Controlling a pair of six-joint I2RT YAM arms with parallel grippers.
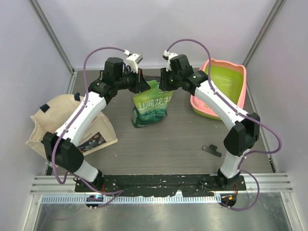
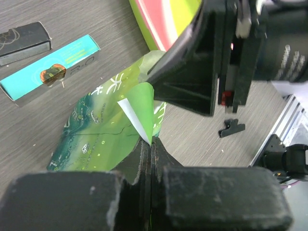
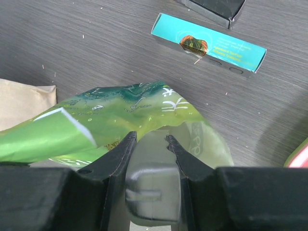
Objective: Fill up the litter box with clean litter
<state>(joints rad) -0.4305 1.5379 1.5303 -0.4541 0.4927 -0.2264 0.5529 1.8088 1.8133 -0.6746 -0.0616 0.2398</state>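
Observation:
The litter box (image 1: 230, 67), pink rim and bare lime-green basin, stands at the back right; its corner shows in the left wrist view (image 2: 161, 17). The green printed bag (image 1: 150, 109) stands at the table's middle, its top held up between both grippers. My left gripper (image 2: 151, 140) is shut on a flap of the bag's top edge (image 2: 139, 108). My right gripper (image 3: 149, 138) is partly closed on the bag's top edge. The litter is hidden inside the bag.
A beige tote bag (image 1: 53, 120) lies at the left. A teal carton (image 3: 208, 44) and a black box (image 3: 216, 7) lie behind the bag. A black clip (image 1: 211, 150) lies on the table near the right arm's base.

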